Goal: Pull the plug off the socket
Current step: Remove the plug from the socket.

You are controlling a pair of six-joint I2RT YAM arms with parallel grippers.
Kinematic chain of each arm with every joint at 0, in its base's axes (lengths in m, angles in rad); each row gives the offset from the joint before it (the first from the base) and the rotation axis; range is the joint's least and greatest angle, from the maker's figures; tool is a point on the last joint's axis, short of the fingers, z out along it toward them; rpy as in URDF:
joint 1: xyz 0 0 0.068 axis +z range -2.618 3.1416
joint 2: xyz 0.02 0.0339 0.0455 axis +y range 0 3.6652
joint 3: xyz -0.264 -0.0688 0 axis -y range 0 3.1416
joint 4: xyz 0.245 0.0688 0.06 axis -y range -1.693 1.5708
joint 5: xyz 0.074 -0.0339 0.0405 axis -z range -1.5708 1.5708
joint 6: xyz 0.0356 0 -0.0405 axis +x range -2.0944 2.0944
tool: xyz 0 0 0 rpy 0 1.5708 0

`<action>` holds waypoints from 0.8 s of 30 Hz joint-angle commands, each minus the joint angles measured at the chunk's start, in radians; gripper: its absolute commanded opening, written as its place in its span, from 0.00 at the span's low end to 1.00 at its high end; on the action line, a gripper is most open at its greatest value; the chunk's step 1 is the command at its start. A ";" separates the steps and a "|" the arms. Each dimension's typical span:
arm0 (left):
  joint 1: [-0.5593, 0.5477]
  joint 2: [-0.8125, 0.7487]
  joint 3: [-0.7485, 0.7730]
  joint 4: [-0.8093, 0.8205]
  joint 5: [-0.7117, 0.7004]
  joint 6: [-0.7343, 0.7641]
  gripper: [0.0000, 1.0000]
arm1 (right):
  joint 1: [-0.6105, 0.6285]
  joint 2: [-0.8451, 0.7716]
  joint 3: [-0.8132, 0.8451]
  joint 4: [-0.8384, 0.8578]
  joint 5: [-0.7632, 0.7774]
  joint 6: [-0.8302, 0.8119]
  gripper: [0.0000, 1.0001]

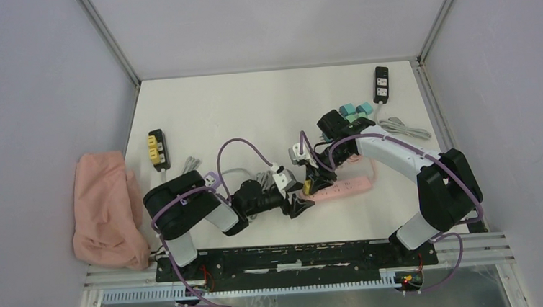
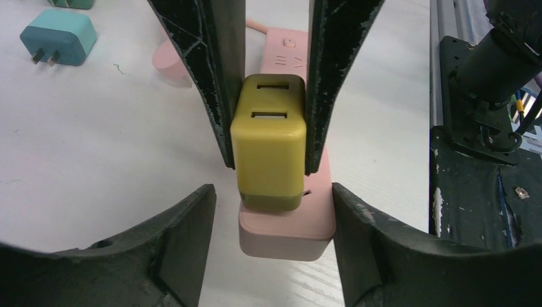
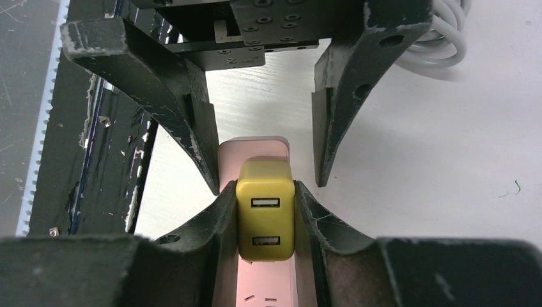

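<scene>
Plug: mustard-yellow square charger plug (image 3: 265, 217), seated in the pink plastic power strip (image 2: 287, 238) on the white bench (image 2: 96, 141).
Right end effector (image 3: 264, 192): clamped on the plug's sides.
Left end effector (image 2: 273, 188): apart, straddling the strip's end without touching it.
Advice: pin the strip first, then pull the plug straight out.

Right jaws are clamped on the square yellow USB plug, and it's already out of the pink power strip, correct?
Not out. The left wrist view shows the square yellow USB plug seated in the pink plastic power strip. The right gripper has its jaws clamped on it.
</scene>
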 commanded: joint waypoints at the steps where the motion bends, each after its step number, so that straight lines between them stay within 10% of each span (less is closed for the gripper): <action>1: -0.004 0.007 0.007 0.004 -0.002 0.047 0.68 | -0.010 -0.041 0.040 -0.011 -0.058 0.021 0.00; 9: -0.003 0.003 0.029 -0.062 -0.006 0.055 0.04 | -0.015 -0.041 0.039 -0.012 -0.054 0.020 0.00; 24: 0.000 0.019 0.032 -0.084 -0.002 0.030 0.03 | -0.056 -0.050 0.025 0.037 -0.090 0.068 0.00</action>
